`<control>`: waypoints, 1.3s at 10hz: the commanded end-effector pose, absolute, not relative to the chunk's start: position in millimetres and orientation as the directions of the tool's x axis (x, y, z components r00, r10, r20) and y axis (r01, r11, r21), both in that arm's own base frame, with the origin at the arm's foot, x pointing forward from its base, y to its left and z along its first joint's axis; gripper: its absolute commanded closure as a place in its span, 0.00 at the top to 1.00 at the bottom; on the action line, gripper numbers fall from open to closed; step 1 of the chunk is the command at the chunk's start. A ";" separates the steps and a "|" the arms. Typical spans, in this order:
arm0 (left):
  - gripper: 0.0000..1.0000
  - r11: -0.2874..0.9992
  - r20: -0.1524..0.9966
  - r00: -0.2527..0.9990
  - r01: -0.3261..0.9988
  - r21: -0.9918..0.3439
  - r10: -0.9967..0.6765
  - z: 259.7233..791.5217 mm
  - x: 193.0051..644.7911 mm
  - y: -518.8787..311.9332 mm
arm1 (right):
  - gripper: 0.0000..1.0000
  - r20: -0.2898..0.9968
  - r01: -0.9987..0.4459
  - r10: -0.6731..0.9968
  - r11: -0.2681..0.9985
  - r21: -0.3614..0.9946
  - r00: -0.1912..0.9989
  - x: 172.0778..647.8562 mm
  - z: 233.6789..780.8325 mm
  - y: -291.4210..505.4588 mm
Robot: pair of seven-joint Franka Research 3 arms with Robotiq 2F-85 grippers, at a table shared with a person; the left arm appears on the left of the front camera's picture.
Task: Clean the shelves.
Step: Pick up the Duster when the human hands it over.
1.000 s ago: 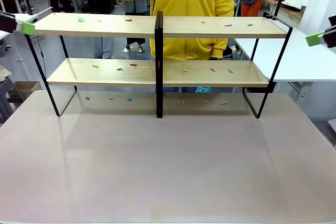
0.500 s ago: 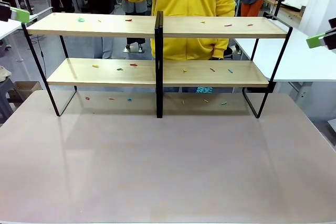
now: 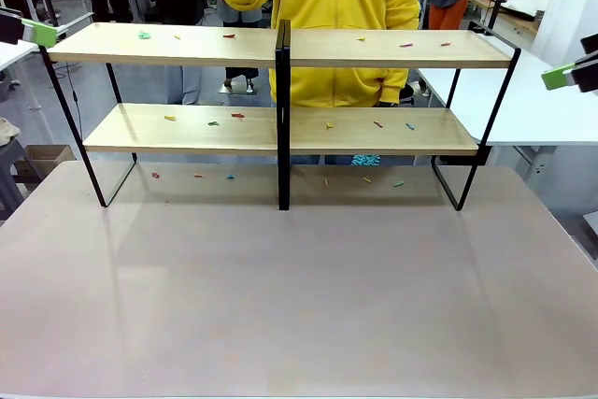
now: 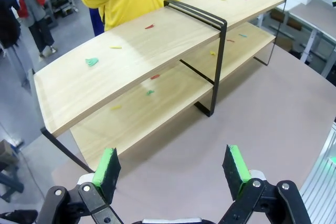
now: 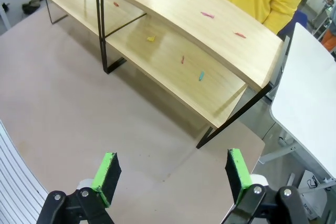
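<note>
Coloured scraps [image 3: 237, 116], perhaps paper, on shelves [image 3: 327, 49]

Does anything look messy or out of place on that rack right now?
Yes. Small coloured scraps are strewn over both boards of the shelves, and a few more lie on the table beneath. The shelves themselves stand straight.

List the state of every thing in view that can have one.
Shelves: upright on the table, both boards littered, not yet cleaned.
Scraps: loose on both boards and on the table under the shelves.
Left gripper: open, empty, clear of the shelves.
Right gripper: open, empty, clear of the shelves.
</note>
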State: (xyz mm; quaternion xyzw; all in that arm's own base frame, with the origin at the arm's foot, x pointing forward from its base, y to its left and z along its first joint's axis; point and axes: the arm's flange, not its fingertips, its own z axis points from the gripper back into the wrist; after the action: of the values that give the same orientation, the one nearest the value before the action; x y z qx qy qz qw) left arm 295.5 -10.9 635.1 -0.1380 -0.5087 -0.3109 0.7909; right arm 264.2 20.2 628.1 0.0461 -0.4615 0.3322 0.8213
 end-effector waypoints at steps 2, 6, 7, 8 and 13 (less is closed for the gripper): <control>1.00 0.770 0.887 0.294 0.631 0.100 -0.356 634.6 295.3 -10.8 | 1.00 0.865 -0.540 0.352 0.833 -0.115 0.358 238.4 601.5 23.8; 1.00 0.770 0.887 0.294 0.631 0.100 -0.356 634.6 295.3 -10.8 | 1.00 0.859 -0.391 0.092 0.911 0.132 0.504 219.9 615.2 33.5; 1.00 0.770 0.887 0.294 0.631 0.100 -0.356 634.6 295.3 -10.8 | 1.00 0.856 -0.386 0.081 0.911 0.144 0.511 218.7 616.2 36.9; 1.00 0.770 0.887 0.294 0.631 0.100 -0.356 634.6 295.3 -10.8 | 1.00 0.846 -0.389 0.099 0.911 0.135 0.525 218.4 616.5 39.1; 1.00 0.770 0.887 0.294 0.631 0.100 -0.356 634.6 295.3 -10.8 | 1.00 0.838 -0.401 0.124 0.908 0.120 0.531 223.2 614.6 40.9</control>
State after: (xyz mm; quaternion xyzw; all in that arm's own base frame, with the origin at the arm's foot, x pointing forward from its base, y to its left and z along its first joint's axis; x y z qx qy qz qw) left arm 295.4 -10.7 635.2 -0.1378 -0.5088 -0.3108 0.7909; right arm 234.1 39.9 646.7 0.1476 -0.4615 0.1551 0.8609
